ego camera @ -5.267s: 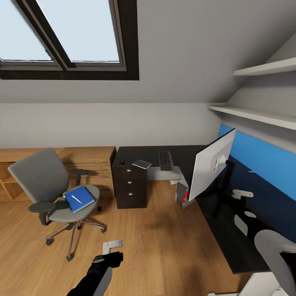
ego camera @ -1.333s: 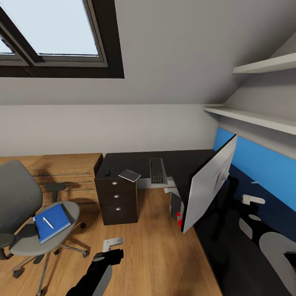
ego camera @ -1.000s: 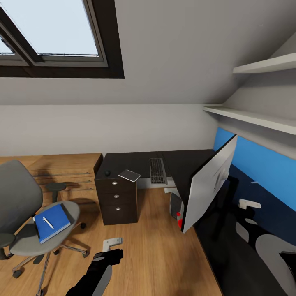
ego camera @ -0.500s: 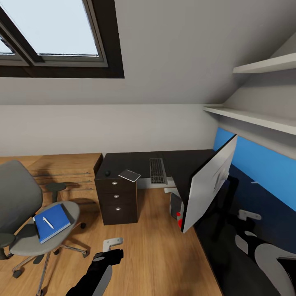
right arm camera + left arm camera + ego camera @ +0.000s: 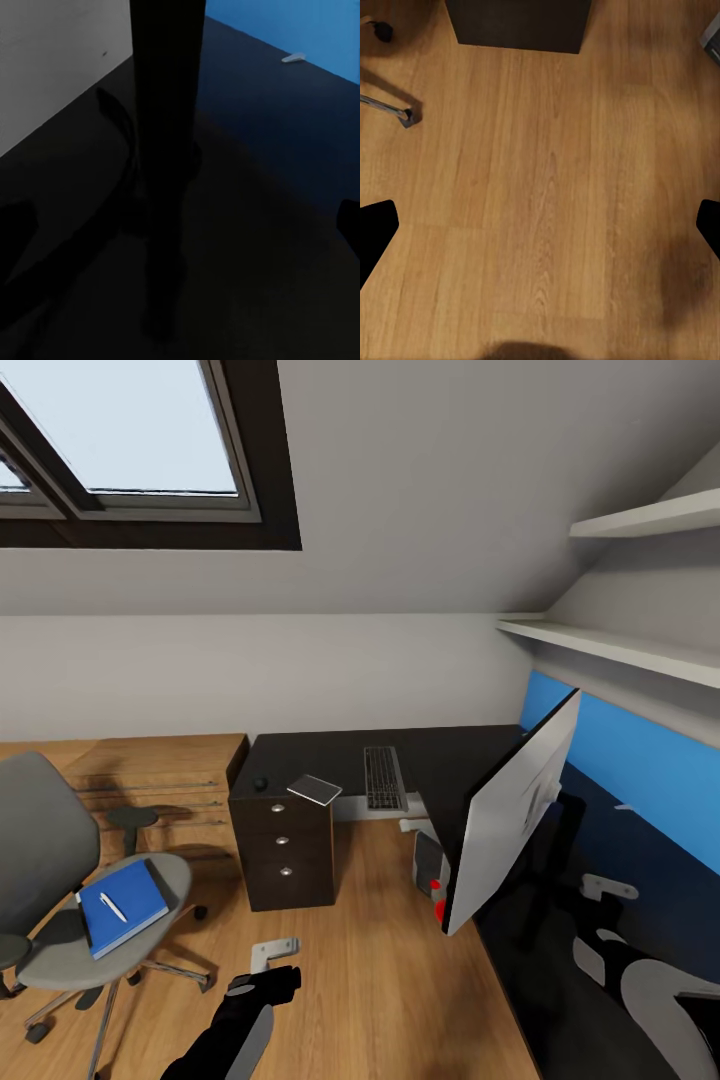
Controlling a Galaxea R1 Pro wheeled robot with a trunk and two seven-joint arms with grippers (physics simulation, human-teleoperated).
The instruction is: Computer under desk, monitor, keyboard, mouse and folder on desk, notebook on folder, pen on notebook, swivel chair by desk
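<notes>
The black desk (image 5: 330, 752) runs along the back wall and down the right side. The keyboard (image 5: 383, 777), the notebook (image 5: 315, 789) and the mouse (image 5: 261, 783) lie on its back part. On its right wing stands the monitor (image 5: 510, 810), turned edge-on. The computer (image 5: 429, 860) sits on the floor under the desk. At left, the swivel chair (image 5: 45, 830) carries the blue folder (image 5: 122, 905) with the pen (image 5: 112, 907) on it. My left gripper (image 5: 272, 952) hangs open over the floor. My right gripper (image 5: 606, 887) is open above the desk, near the monitor's stand (image 5: 165, 150).
A light wooden cabinet (image 5: 160, 770) stands left of the drawer unit (image 5: 285, 855). Wall shelves (image 5: 620, 645) and a blue wall panel (image 5: 640, 760) run above the desk's right wing. Wooden floor (image 5: 547, 187) lies between chair and desk.
Since 5.3 s ago the view has swung right, shifting the chair leftward in the picture. Over the last second my right gripper has slid down the picture, along the desk toward me.
</notes>
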